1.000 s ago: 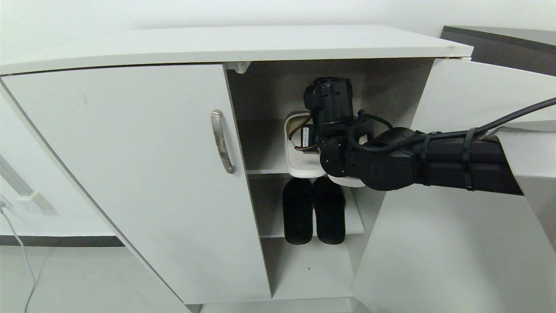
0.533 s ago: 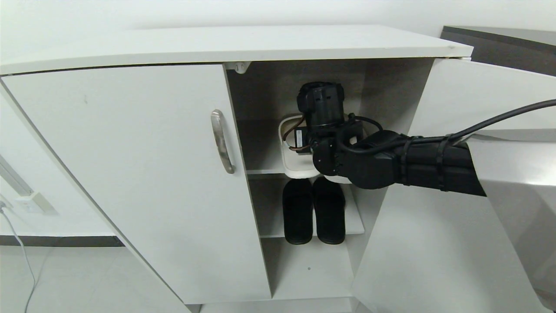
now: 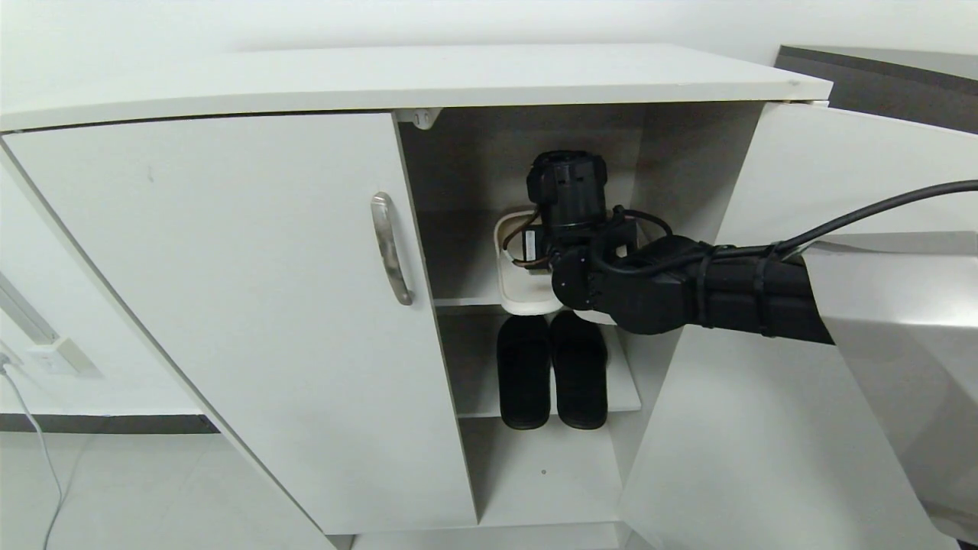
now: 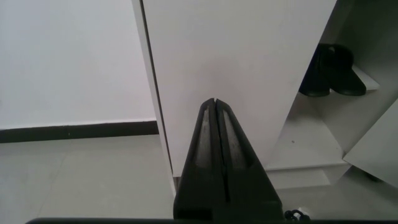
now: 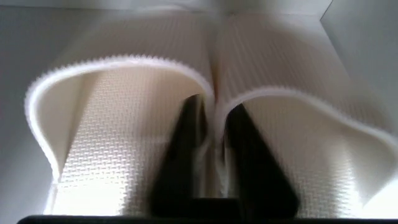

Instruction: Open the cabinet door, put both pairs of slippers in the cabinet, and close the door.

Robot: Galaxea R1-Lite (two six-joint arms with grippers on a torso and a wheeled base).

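Farther onto the shelf (image 3: 458,301) the right gripper (image 5: 212,107) has carried the white slippers (image 5: 118,130). Its dark fingers (image 5: 185,143) part at their ribbed, arched straps; the left gripper (image 4: 214,102) is pressed closed.

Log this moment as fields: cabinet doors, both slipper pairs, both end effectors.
cabinet: right door open, left door closed
black slippers: side by side on the lower shelf
white slippers: on the upper shelf, heels over its front edge
right end effector: opening at the white slippers' adjoining straps
left end effector: shut, empty, before the left door
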